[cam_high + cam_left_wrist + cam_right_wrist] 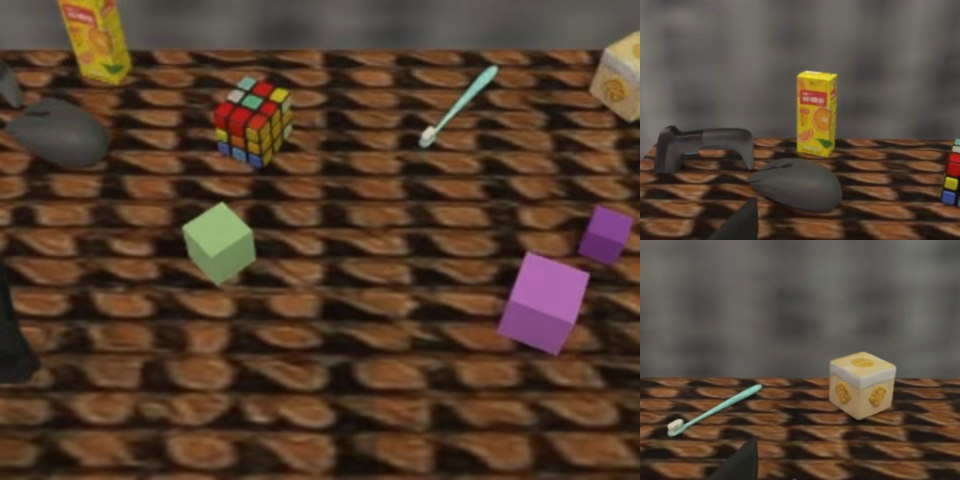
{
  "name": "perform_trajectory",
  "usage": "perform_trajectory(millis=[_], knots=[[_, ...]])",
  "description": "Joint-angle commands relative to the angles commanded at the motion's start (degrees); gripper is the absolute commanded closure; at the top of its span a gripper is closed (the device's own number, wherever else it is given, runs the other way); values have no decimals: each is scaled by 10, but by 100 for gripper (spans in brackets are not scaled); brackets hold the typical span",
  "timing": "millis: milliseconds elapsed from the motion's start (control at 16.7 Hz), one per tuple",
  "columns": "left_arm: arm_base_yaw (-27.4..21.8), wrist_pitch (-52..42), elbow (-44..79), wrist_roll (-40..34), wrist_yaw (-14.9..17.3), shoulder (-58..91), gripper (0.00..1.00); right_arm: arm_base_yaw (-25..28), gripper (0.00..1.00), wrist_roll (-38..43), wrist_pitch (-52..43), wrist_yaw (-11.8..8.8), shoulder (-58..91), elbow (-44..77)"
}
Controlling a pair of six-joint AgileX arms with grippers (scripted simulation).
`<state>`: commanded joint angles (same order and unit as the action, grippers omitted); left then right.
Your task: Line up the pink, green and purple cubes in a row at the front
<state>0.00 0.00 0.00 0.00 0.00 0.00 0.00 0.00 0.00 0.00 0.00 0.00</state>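
While no cube is yet placed, the row is not begun.
Top view: green cube sits just in front of the puzzle cube; pink cube and purple cube lie well to its right, near each other but apart, on the counter.
Left wrist view: mouse, juice carton, scanner; left gripper's state I cannot tell.
Right wrist view: toothbrush, cream box; right gripper's state I cannot tell.
Left: all three moves.

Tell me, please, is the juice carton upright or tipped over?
Upright: the juice carton stands on its base behind the grey mouse.
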Motion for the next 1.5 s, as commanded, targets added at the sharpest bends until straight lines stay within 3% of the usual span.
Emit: perform_trajectory(millis=[300, 540, 1140, 1500], knots=[[0, 0, 0, 0, 0, 0, 0, 2, 0, -21, -24, -1, 35, 35], [0, 0, 0, 0, 0, 0, 0, 7, 0, -92, -102, -1, 167, 159], [0, 0, 0, 0, 0, 0, 0, 22, 0, -368, -417, 3, 799, 636], [0, 0, 0, 0, 0, 0, 0, 33, 0, -512, -579, 3, 1105, 884]])
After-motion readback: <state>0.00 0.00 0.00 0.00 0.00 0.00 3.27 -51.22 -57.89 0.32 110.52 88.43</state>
